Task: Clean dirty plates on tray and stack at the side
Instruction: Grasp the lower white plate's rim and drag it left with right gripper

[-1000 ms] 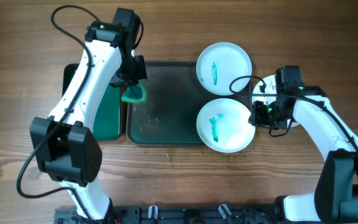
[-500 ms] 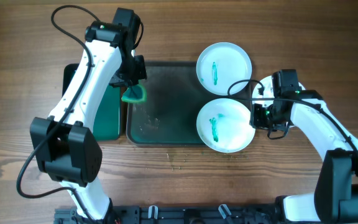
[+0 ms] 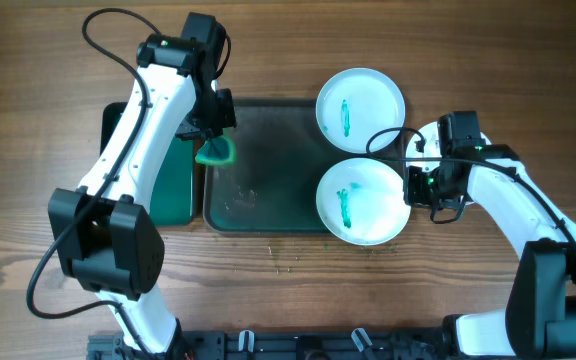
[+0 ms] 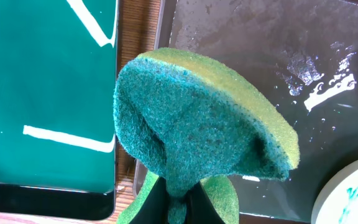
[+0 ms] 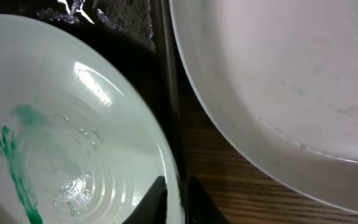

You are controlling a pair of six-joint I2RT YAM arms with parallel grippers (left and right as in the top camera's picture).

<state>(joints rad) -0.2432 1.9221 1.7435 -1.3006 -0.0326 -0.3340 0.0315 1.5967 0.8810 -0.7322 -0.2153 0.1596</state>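
Overhead: the right arm has closed in on the near smeared plate.
We see the right gripper now steady. Its jaws sit astride that plate's rim at the tray's right end; we cannot tell whether they pinch. The left gripper is clamped on the sponge over the tray's left end. We judge scrubbing is next.

you're looking straight down on a wooden worktop that fills the overhead view edge to edge, mid-brown, its grain running left to right in darker streaks. the light is bright and even, shadows soft. a few pale specks lie on the wood. a black rail runs along the bottom edge.
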